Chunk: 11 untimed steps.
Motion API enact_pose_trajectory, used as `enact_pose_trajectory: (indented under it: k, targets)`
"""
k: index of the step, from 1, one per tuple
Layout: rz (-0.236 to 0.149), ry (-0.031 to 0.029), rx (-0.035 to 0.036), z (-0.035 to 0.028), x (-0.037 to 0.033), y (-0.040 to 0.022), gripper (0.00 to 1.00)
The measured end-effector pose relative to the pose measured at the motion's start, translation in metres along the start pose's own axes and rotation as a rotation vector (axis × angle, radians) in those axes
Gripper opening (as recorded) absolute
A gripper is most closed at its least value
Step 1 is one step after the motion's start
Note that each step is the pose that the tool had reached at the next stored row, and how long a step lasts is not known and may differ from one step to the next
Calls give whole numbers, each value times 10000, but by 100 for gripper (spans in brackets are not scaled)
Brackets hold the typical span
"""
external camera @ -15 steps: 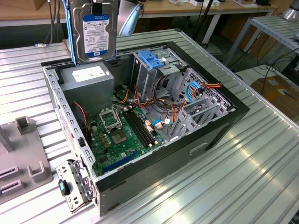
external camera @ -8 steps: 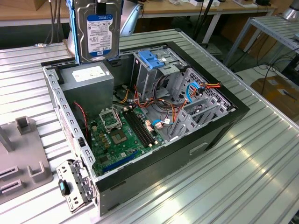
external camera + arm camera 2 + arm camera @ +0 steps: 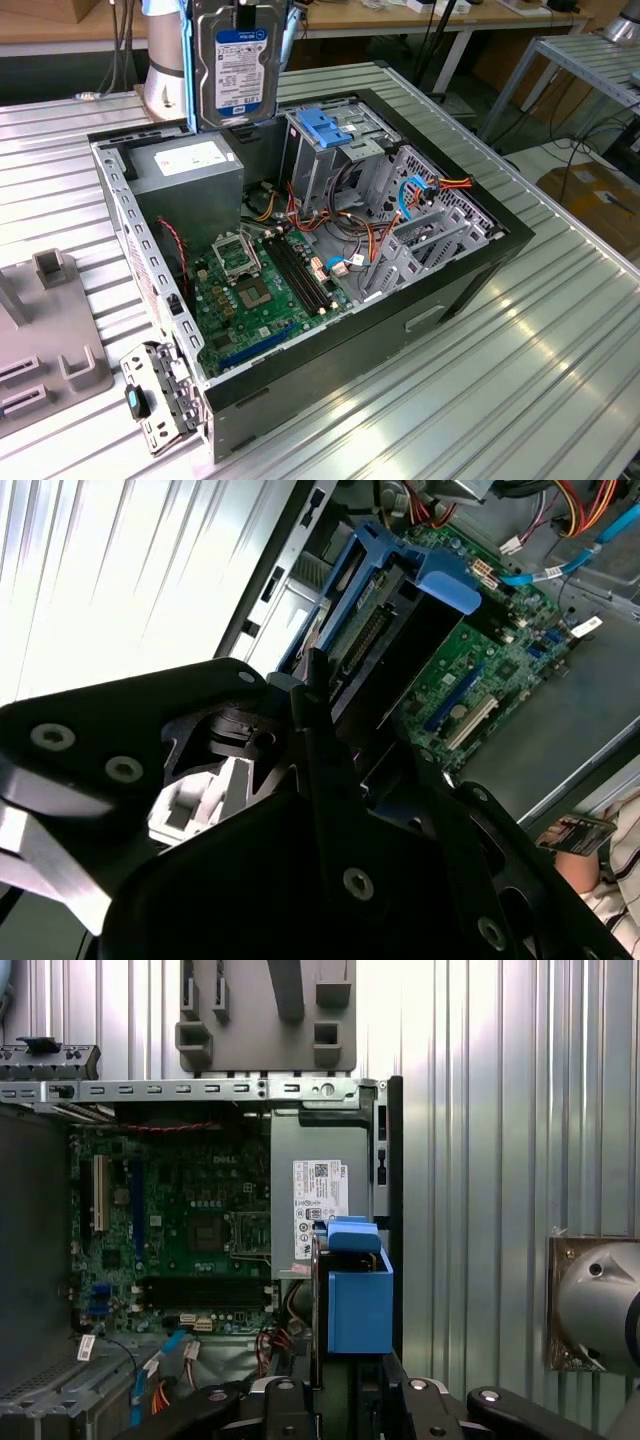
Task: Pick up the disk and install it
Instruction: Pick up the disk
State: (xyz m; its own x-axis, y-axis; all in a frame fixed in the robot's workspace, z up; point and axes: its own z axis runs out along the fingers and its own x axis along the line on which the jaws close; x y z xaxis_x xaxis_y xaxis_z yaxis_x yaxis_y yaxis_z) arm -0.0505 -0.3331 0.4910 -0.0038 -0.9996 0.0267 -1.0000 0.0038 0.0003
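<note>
Got my end effector [image 3: 242, 12] clamped on the top edge of the disk [image 3: 235, 65]. The disk hangs upright in the air with its label facing the exterior view. It's over the far end of the open computer case [image 3: 450, 270], above the power supply [image 3: 190, 170] and near the drive cage [image 3: 325, 135] with the blue latch. In the first wrist view, its blue rail [image 3: 358, 1300] lines up over the power supply's edge. The case lies on the ribbed metal surface [image 3: 520, 400].
</note>
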Motion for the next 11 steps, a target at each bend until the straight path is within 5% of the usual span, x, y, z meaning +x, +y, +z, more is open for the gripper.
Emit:
enact_pose_trajectory:
  k: [11]
  targets:
    - [0, -1, 0, 0, -1, -257, 35]
